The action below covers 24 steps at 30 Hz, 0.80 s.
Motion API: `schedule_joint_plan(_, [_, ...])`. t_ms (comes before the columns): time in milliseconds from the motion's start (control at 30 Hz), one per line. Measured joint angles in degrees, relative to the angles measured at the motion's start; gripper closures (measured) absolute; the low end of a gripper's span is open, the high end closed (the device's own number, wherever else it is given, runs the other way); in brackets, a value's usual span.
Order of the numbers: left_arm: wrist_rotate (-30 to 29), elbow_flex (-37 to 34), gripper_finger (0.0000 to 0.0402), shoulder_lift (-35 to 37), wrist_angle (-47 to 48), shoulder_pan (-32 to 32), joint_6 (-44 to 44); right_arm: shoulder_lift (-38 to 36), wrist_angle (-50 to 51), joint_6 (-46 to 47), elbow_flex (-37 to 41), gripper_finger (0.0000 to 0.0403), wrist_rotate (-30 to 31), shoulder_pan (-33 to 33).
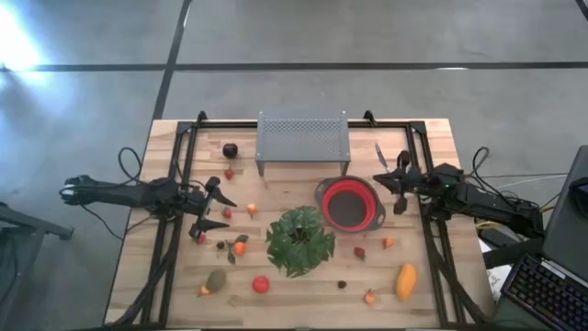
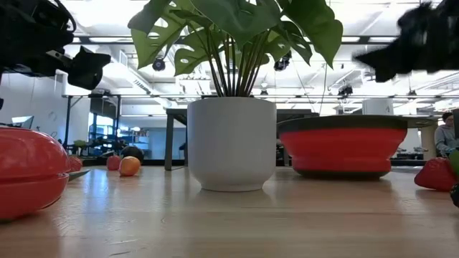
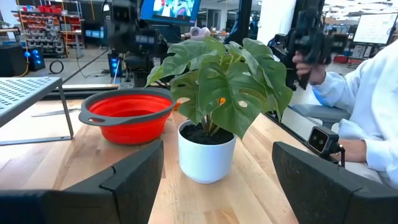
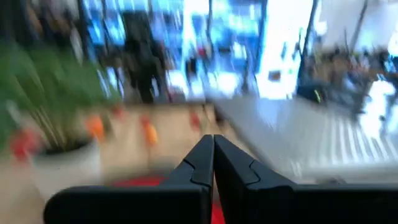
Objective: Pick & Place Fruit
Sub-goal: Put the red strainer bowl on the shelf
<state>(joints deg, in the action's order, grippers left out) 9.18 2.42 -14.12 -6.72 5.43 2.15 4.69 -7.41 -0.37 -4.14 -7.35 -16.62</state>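
Red fruit (image 2: 25, 175) loomed nearest, others scattered over the desk (image 1: 294, 290). Left claw (image 1: 209, 210) gaped wide, empty, above them; right claw (image 1: 401, 184) pinched shut beside the bowl (image 1: 350, 204). Judged: reaching step; descend next.

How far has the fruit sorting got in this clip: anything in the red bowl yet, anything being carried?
Nothing looks done: the red bowl shows no fruit inside from above. Nothing is in hand either: the left hand is open and empty above the table's left side, and the right hand is shut on nothing beside the bowl. All the fruit remains scattered, such as the red fruit and yellow-orange fruit.
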Motion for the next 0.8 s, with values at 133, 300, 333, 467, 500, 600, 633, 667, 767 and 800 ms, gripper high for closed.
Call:
schedule_joint_plan(133, [0.0,0.0,0.0096,0.0,0.0,0.0,0.0,0.4,-18.2,0.6,0.0,0.0394,-2.0,0.0])
schedule_joint_plan(300, [0.0,0.0,0.0096,0.0,0.0,0.0,0.0,1.7,-26.2,1.4,-1.5,0.0394,-10.8,0.0])
schedule_joint_plan(333, [0.0,0.0,0.0096,0.0,0.0,0.0,0.0,2.5,-25.8,2.5,-2.1,0.0394,-11.6,0.0])
schedule_joint_plan(467, [0.0,0.0,0.0096,0.0,0.0,0.0,0.0,8.0,-25.6,5.8,-3.5,0.0394,-10.6,0.0])
schedule_joint_plan(500, [0.0,0.0,0.0096,0.0,0.0,0.0,0.0,9.8,-25.4,6.9,-4.0,0.0394,-9.8,0.0])
schedule_joint_plan(600, [0.0,0.0,0.0096,0.0,0.0,0.0,0.0,15.8,-24.7,10.0,-5.8,0.0394,-5.8,0.0])
schedule_joint_plan(633, [0.0,0.0,0.0096,0.0,0.0,0.0,0.0,17.9,-23.8,10.4,-6.6,0.0394,-4.9,0.0])
schedule_joint_plan(667, [0.0,0.0,0.0096,0.0,0.0,0.0,0.0,19.9,-22.4,10.7,-7.6,0.0394,-4.5,0.0])
schedule_joint_plan(767, [0.0,0.0,0.0096,0.0,0.0,0.0,0.0,25.2,-15.9,11.8,-11.0,0.0394,-4.5,0.0])
schedule_joint_plan(800, [0.0,0.0,0.0096,0.0,0.0,0.0,0.0,26.7,-13.3,11.9,-12.4,0.0394,-4.7,0.0])
